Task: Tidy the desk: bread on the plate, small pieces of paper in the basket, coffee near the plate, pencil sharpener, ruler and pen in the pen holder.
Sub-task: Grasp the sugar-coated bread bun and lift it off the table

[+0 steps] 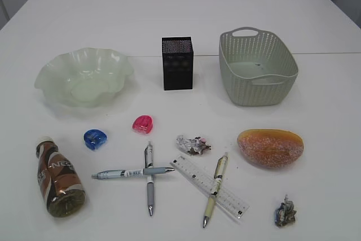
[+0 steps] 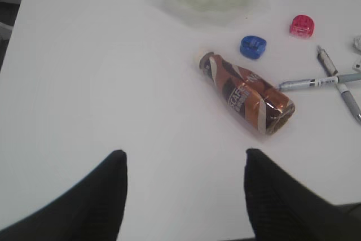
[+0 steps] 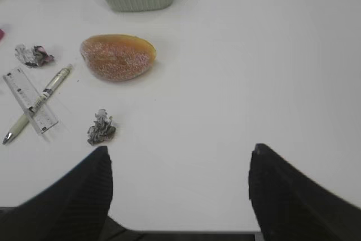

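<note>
White plain tabletop (image 1: 316, 21) carries everything loose, nothing sorted yet. The oval golden-brown bread roll (image 1: 270, 147) lies at four o'clock from the black mesh pen holder (image 1: 177, 63), the ruffled pale green plate (image 1: 84, 75) at nine. Both pincers, left (image 2: 183, 159) and right (image 3: 179, 156), hang wide apart, empty, seemingly awaiting a first pick.

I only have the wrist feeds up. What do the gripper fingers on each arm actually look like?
Both look alike. The left gripper shows two broad black fingers with rounded tips and a matte, finely textured surface. The right gripper has the same dark, blunt, ribbed-looking fingers. No cables, markings or arm links are visible in any view.
</note>
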You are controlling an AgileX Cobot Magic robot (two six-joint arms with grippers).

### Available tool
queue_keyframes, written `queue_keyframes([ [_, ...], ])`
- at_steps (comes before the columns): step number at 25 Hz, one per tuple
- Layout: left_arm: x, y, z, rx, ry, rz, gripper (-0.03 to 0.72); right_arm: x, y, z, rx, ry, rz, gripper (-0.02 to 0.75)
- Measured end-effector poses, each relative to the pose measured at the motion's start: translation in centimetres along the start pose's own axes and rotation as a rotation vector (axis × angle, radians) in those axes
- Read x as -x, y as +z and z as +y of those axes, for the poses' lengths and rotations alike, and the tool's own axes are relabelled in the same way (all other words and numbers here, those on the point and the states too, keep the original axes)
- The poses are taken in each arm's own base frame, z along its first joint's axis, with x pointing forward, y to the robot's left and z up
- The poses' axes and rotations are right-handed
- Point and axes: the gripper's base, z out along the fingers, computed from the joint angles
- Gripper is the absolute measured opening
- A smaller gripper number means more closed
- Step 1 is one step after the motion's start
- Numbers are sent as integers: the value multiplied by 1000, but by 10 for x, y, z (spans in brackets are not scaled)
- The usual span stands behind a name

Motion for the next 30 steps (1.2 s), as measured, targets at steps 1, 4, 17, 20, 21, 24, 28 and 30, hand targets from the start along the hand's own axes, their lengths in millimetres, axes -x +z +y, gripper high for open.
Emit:
queue_keyframes([
  [1, 3, 2, 0, -1, -3, 36, 476, 2, 2, 0, -1, 11, 23, 552],
  [4, 9, 7, 0, -2, -18, 137, 473, 12, 14, 0, -4, 23, 133, 552],
  [17, 33, 3, -1, -14, -82, 196, 457, 111, 57, 5, 12, 5, 259, 552],
  [20, 35, 7, -2, -19, -90, 215, 455, 143, 74, 9, 24, -8, 302, 552],
  [21, 36, 8, -2, -23, -93, 221, 454, 154, 81, 11, 30, -14, 320, 552],
  [24, 38, 9, -3, -37, -97, 228, 454, 182, 104, 19, 40, -51, 378, 552],
  [28, 42, 8, -6, -61, -100, 225, 454, 206, 141, 38, 39, -165, 463, 552],
  [30, 43, 6, -6, -70, -94, 220, 454, 209, 157, 49, 34, -227, 494, 552],
])
